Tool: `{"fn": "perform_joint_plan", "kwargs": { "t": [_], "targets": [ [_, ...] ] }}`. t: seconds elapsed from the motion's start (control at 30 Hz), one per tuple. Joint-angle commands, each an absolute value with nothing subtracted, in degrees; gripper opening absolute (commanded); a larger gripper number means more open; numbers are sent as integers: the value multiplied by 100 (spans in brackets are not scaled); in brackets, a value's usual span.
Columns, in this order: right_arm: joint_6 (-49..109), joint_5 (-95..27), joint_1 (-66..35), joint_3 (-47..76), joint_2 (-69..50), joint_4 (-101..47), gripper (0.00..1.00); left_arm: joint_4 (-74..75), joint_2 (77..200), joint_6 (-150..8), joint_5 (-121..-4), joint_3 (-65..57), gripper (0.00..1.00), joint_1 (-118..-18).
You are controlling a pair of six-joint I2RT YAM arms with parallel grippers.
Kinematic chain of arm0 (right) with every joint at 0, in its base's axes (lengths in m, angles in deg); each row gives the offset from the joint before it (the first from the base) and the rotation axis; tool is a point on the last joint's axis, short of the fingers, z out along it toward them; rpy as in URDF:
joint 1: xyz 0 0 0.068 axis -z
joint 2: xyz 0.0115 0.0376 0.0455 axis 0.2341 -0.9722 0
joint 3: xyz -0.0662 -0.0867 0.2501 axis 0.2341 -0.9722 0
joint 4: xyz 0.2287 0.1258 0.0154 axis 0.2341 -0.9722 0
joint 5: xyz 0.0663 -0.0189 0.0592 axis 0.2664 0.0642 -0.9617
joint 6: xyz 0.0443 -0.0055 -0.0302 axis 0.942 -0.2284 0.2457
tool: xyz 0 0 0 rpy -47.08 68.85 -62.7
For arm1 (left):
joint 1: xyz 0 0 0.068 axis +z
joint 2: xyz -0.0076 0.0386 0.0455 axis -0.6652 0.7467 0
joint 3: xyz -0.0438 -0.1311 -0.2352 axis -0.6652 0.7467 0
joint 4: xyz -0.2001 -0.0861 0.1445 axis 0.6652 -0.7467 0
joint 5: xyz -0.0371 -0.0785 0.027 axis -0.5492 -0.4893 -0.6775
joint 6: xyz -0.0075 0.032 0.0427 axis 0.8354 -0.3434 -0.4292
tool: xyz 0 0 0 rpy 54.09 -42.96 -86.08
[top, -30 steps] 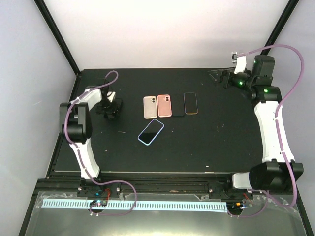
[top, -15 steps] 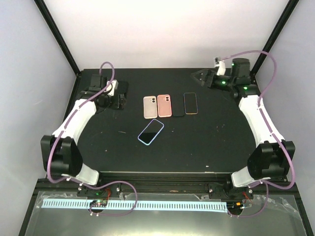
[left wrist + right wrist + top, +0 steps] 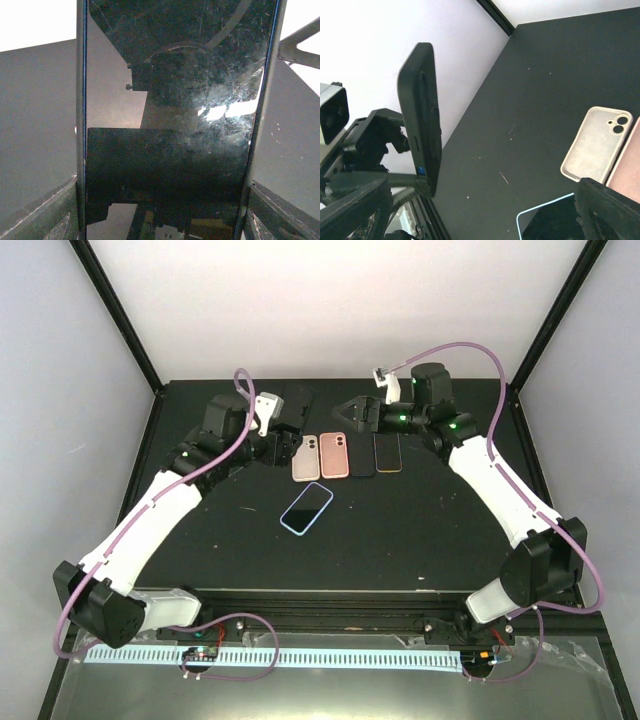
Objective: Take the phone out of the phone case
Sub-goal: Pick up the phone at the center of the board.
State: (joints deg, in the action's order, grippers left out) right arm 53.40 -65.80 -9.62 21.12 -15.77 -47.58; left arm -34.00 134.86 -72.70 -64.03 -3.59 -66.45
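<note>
My left gripper (image 3: 288, 430) is shut on a black phone case (image 3: 298, 401) with the phone in it, held upright above the back of the table. In the left wrist view the phone's dark, scratched screen (image 3: 175, 100) fills the space between my fingers (image 3: 45, 212). The right wrist view shows the case's black back and side (image 3: 421, 115), with the left gripper on its lower end. My right gripper (image 3: 346, 412) is open and empty just to the right of the case, pointing at it, apart from it. Its fingers (image 3: 355, 210) frame that view.
A row lies on the black table (image 3: 440, 520): a beige case (image 3: 305, 458), a pink case (image 3: 334, 455), a black one (image 3: 360, 456) and a dark phone with an orange rim (image 3: 387, 450). A light blue phone (image 3: 307, 508) lies nearer, tilted.
Both arms have swung in from the table's sides to the back middle. The left one carried the black cased phone rightward, and the open right gripper moved left towards it.
</note>
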Motion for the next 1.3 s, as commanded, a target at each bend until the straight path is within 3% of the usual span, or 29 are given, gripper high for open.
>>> {"fn": "perform_joint_plan", "kwargs": {
  "t": [0.0,0.6,1.17,1.27],
  "targets": [
    [5670,-6656,-1050,2254,-1461,-4369,100,-2900,13337,-7234,-6116,-696,59,-6950],
    [6006,-6810,-1230,2322,-1483,-4090,90,-2878,13564,-7635,-5584,-831,59,-7654],
    [6524,-7093,-1239,2115,-1607,-3644,53,-2812,13602,-7731,-5452,-851,58,-7977],
    [6491,-7062,-1239,2115,-1583,-3675,41,-2795,13602,-7741,-5440,-818,58,-8019]
  ]
}}
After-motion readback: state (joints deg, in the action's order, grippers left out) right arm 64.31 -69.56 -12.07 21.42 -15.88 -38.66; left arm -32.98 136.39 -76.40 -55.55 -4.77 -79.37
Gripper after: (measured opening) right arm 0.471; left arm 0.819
